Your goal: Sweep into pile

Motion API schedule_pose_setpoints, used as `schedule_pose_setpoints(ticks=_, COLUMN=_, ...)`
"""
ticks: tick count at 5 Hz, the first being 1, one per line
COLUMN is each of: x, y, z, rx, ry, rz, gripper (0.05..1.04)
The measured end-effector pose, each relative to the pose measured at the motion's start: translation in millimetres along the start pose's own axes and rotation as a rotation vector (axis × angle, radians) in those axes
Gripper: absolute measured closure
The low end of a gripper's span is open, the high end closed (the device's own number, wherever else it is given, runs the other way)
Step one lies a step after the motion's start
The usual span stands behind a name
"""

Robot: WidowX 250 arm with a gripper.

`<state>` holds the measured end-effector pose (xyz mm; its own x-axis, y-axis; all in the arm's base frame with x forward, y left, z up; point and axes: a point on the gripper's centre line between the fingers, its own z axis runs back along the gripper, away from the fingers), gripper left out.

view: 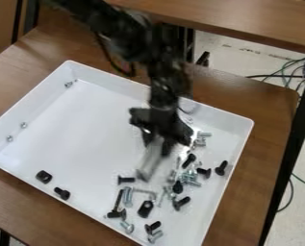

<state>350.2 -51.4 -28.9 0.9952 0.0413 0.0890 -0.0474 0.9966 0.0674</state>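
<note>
The black gripper [158, 141] hangs over the right half of the white tray, pointing down. Its fingers are closed around a pale grey flat tool [150, 161], blurred, whose lower end is low over the tray floor or on it; contact cannot be told. Black and silver screws lie scattered right of the tool and below it. Among them are a black screw [221, 168] near the right wall, a black piece [146, 208] and a silver bolt [127, 227] toward the bottom. Apart at the lower left are a black nut-like piece [44, 177] and a black screw [62, 193].
The white tray [26, 101] has raised walls and stands on a brown wooden table [270, 105]. Small silver fasteners show at its left wall. Another wooden surface [245, 19] is behind, with cables on the floor at the right.
</note>
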Motion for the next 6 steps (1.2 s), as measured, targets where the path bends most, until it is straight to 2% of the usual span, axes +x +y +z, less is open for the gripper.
schedule_pose_setpoints(ticks=1, x=14.4, y=47.3, z=22.8, rx=0.083, ry=-0.058, rz=0.091, gripper=0.723)
schedule_pose_setpoints(ticks=2, x=13.9, y=85.6, z=23.3, rx=0.166, ry=-0.060, rz=0.126, gripper=0.723)
schedule_pose_setpoints(ticks=3, x=-2.9, y=141.2, z=0.6, rx=0.255, ry=0.028, rz=0.218, gripper=0.723)
schedule_pose_setpoints(ticks=4, x=-10.5, y=184.9, z=-10.5, rx=0.238, ry=0.025, rz=0.276, gripper=0.723)
schedule_pose_setpoints(ticks=5, x=-18.2, y=233.0, z=-25.1, rx=0.256, ry=0.087, rz=0.372, gripper=0.723)
schedule_pose_setpoints(ticks=6, x=-3.6, y=240.6, z=-28.6, rx=0.262, ry=0.098, rz=0.368, gripper=0.723)
